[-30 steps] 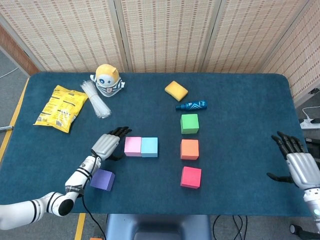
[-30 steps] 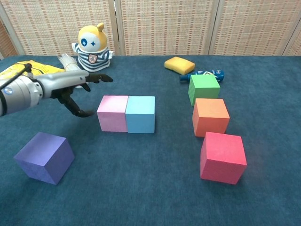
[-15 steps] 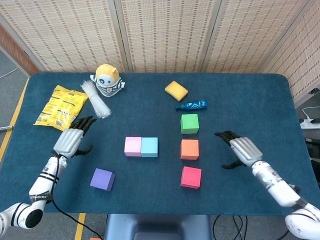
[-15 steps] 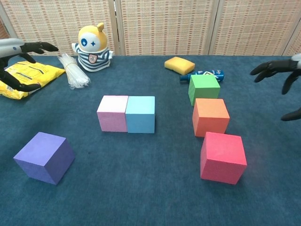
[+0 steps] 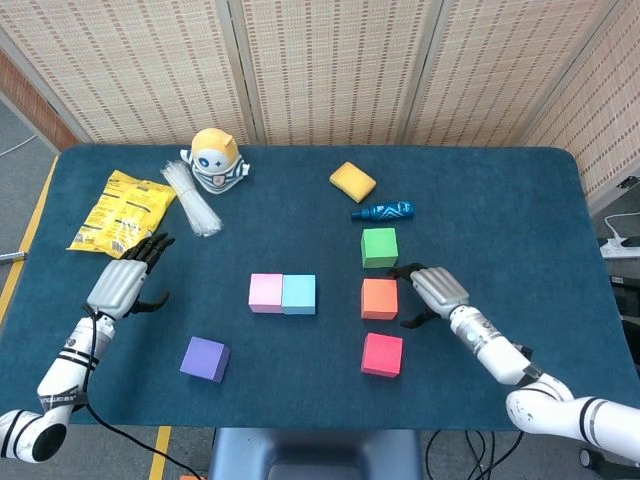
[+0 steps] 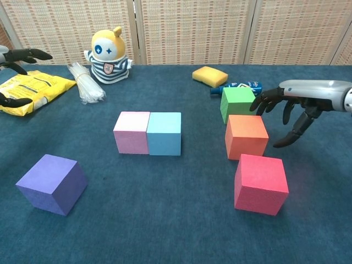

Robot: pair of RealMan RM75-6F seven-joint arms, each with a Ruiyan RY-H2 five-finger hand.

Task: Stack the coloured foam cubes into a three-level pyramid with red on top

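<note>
Sitting nearest the robot are the purple cube [image 6: 52,183] on the left and the red cube [image 6: 261,183] on the right, both alone on the blue table [image 5: 500,210]. Behind the red one come the orange cube [image 6: 246,136] and green cube [image 6: 238,103] in a line. The right hand [image 6: 294,110] hangs just beside the orange cube, fingers spread and empty. At mid-table the pink cube [image 6: 131,132] and light blue cube [image 6: 164,133] touch. The left hand [image 5: 124,281] is wide and empty, cut off at the chest view's edge, near the yellow snack bag [image 5: 117,215].
</note>
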